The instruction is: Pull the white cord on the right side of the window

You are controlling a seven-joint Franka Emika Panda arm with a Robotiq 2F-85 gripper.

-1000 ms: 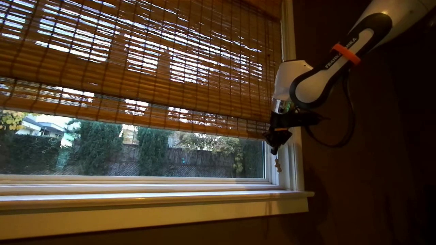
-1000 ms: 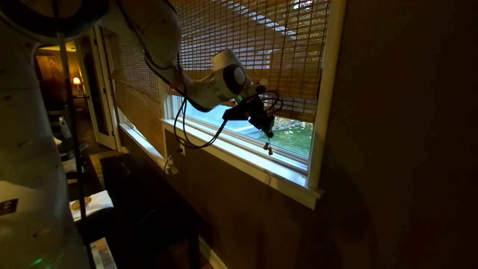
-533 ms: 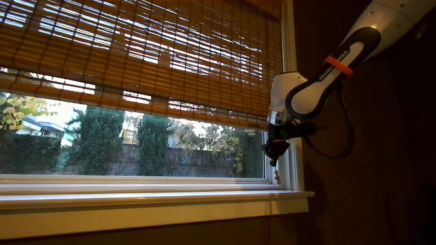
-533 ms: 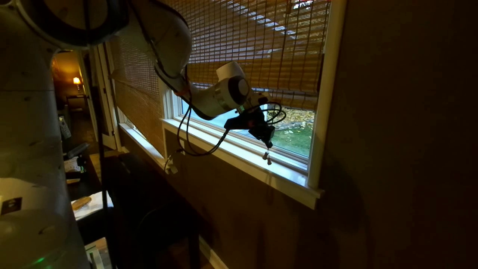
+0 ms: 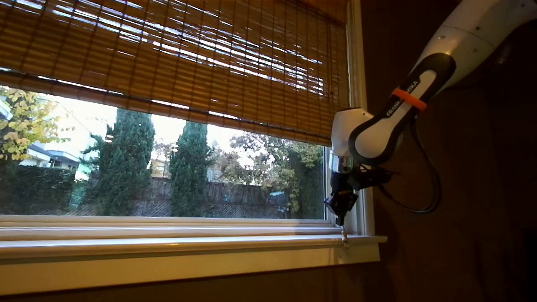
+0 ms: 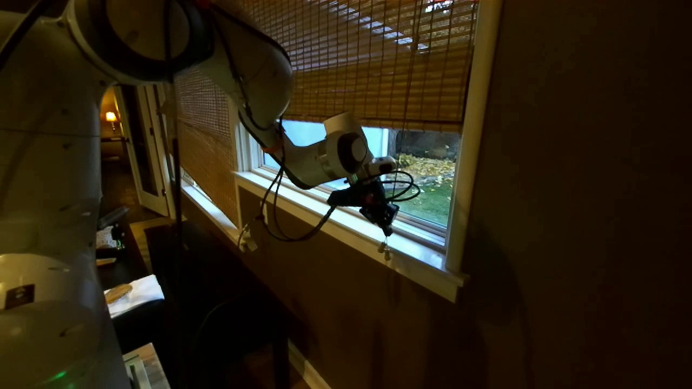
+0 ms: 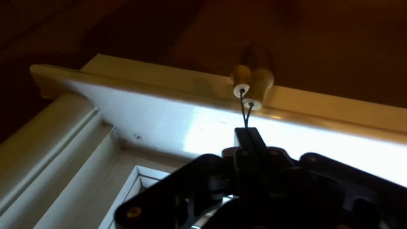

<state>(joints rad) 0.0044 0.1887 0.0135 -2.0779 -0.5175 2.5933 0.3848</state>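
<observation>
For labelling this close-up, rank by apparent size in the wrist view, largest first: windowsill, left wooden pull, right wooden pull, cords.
1. Windowsill
2. Right wooden pull and left wooden pull, unranked: the right looks bigger but may only be nearer the camera
3. Cords, mere thin lines

Wall (image 6: pixel 584 189) dk brown, dimly lit; lamp (image 6: pixel 111 116) on in bkgd; white-framed door (image 6: pixel 141 151) too.

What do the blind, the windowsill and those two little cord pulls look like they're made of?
Blind: likely bamboo or thin wood, plain brown; narrow crosswise slats are bound by darker upright threads.
Windowsill: probably wood in glossy white paint, since its rounded edge catches highlights; the paint hides what's underneath.
Cord pulls: look like tan turned wood, smooth and rounded, though plastic is possible.
</observation>
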